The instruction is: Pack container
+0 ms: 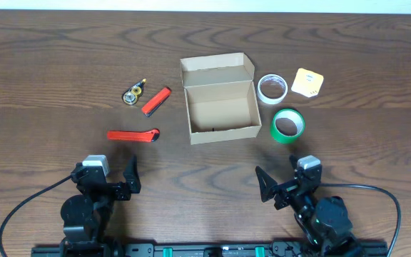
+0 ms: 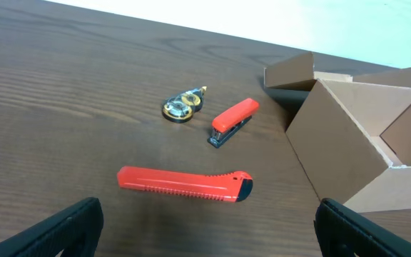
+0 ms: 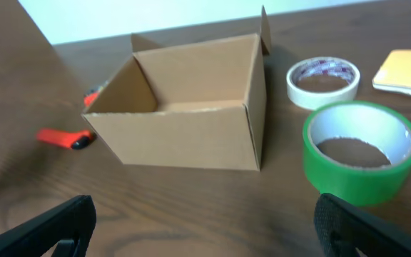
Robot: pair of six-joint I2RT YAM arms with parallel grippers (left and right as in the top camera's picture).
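Observation:
The brown cardboard container (image 1: 220, 107) stands open and empty at the table's middle, its flap lid (image 1: 217, 69) tilted back; it also shows in the left wrist view (image 2: 355, 143) and the right wrist view (image 3: 184, 107). A red box cutter (image 1: 133, 134) (image 2: 184, 183), a red stapler (image 1: 156, 101) (image 2: 232, 121) and a gold correction-tape dispenser (image 1: 133, 93) (image 2: 183, 106) lie to its left. White tape (image 1: 271, 88) (image 3: 322, 81), green tape (image 1: 287, 125) (image 3: 361, 148) and a yellow pad (image 1: 307, 83) (image 3: 407, 71) lie to its right. My left gripper (image 1: 120, 178) (image 2: 205, 239) and right gripper (image 1: 280, 182) (image 3: 205, 235) are open and empty near the front edge.
The dark wooden table (image 1: 56, 57) extends all round the items. Black cables run beside both arm bases at the front edge.

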